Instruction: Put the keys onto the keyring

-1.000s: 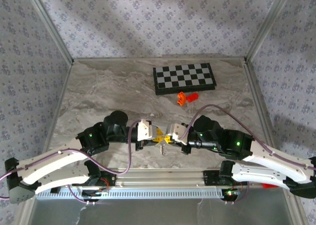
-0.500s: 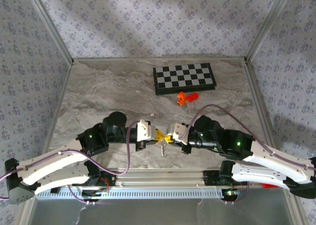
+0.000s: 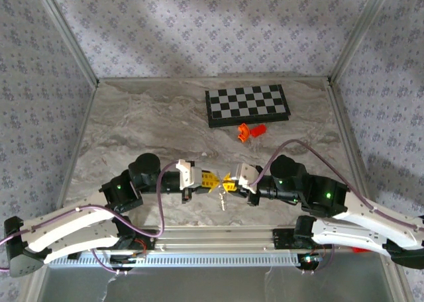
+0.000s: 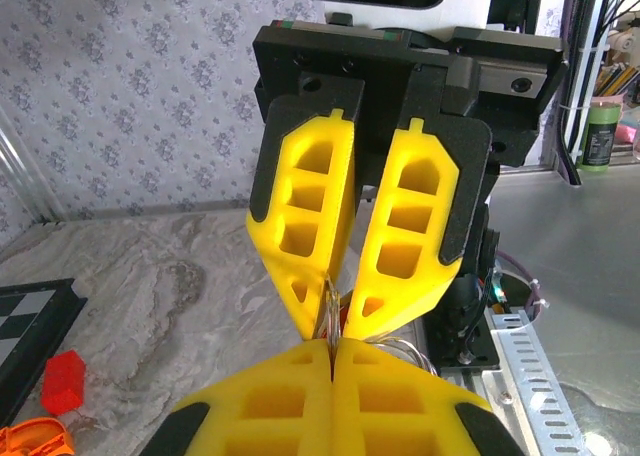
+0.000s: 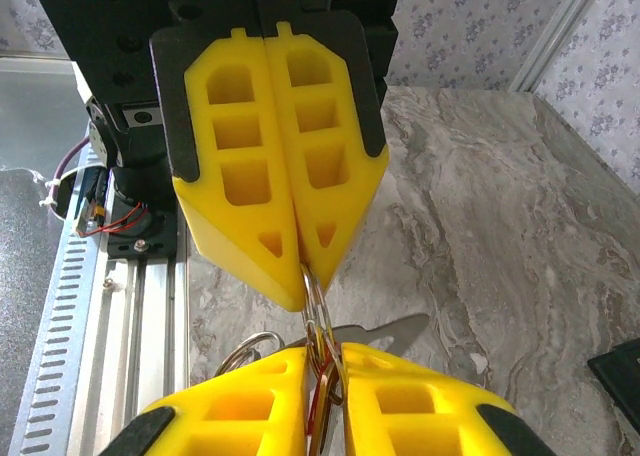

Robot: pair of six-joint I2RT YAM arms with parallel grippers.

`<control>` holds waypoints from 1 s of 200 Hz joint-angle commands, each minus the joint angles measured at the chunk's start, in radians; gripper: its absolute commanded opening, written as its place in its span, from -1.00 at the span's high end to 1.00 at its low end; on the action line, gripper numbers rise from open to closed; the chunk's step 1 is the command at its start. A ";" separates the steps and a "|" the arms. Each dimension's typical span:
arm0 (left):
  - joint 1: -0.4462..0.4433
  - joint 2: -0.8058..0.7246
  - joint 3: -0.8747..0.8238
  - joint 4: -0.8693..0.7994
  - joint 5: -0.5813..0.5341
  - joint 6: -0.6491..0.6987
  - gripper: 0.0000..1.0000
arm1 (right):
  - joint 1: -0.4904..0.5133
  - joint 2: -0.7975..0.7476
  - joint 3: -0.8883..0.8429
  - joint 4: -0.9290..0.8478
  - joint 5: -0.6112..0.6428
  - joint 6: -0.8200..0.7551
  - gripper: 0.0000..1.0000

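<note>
The keyring [image 5: 318,306] is a thin pale loop standing on edge between the two grippers, which meet tip to tip above the table's near edge. My left gripper [image 3: 213,180] is shut on its far end, the pads [image 4: 290,386] pressed flat together. My right gripper [image 3: 229,181] faces it with its fingers [image 5: 420,401] a little apart and the loop in the gap, so it stands open. A silver key [image 5: 388,332] [image 3: 222,200] hangs below the loop, blade pointing down, and dangles under the grippers. A second wire ring [image 5: 243,348] hangs beside it.
A black-and-white chessboard [image 3: 246,104] lies at the back of the table, with orange plastic pieces [image 3: 250,131] just in front of it. The slotted metal rail [image 3: 218,236] runs along the near edge below the grippers.
The left gripper's jaws have closed fully on the loop. The right gripper's jaws have parted a little. Both wrists have drawn slightly apart, and the key hangs a bit further right.
</note>
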 commanded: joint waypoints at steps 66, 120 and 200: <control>-0.005 -0.017 0.000 0.107 0.043 -0.025 1.00 | -0.002 -0.018 -0.019 0.004 0.023 0.015 0.81; -0.005 -0.023 -0.004 0.119 0.043 -0.030 1.00 | -0.002 -0.021 -0.032 0.007 0.022 0.017 0.71; -0.004 -0.023 -0.006 0.123 0.058 -0.031 1.00 | -0.006 -0.011 -0.044 0.024 0.014 0.017 0.74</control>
